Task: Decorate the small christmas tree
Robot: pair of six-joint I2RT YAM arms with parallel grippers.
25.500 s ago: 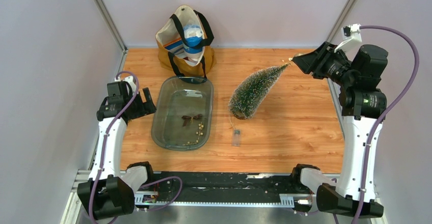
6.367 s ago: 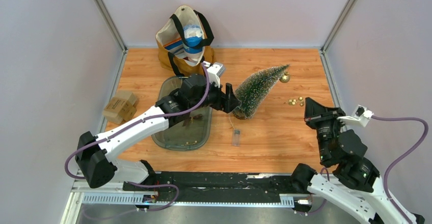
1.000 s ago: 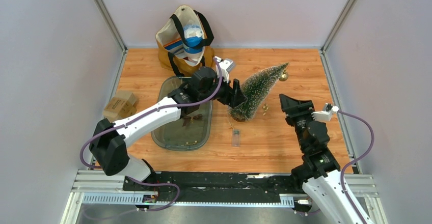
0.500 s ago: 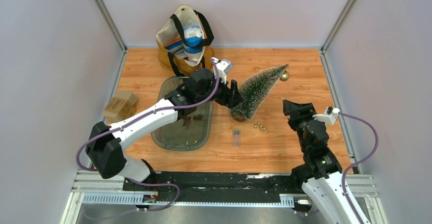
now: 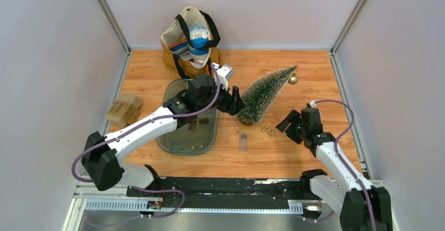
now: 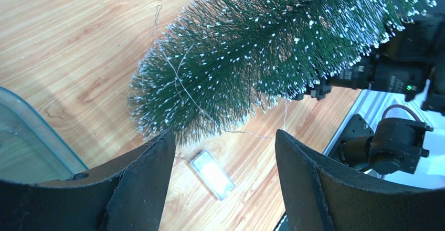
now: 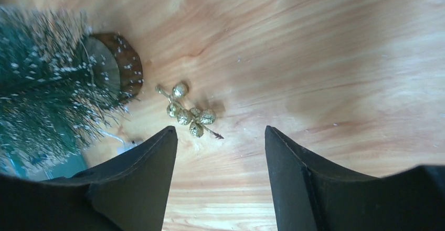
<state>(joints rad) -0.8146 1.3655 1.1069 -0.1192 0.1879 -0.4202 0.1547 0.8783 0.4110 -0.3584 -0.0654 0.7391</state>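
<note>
Left gripper [image 6: 223, 136] wide open beside the tree [image 6: 273, 42], seemingly not touching; right gripper [image 7: 219, 129] open, empty

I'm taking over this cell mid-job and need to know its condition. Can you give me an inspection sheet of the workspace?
Surface: wooden table, light grain.
Job's things: small christmas tree standing upright; gold berry sprig on the wood by its base; gold bauble at its tip.
Clutter: clear tray, tote bag, cardboard boxes, battery pack.
Grippers: left gripper open, facing the tree's base; right gripper open, aimed at the sprig.
Cables: purple cable along each arm; thin wire running over the tree towards the battery pack.
Surroundings: plain grey walls.
</note>
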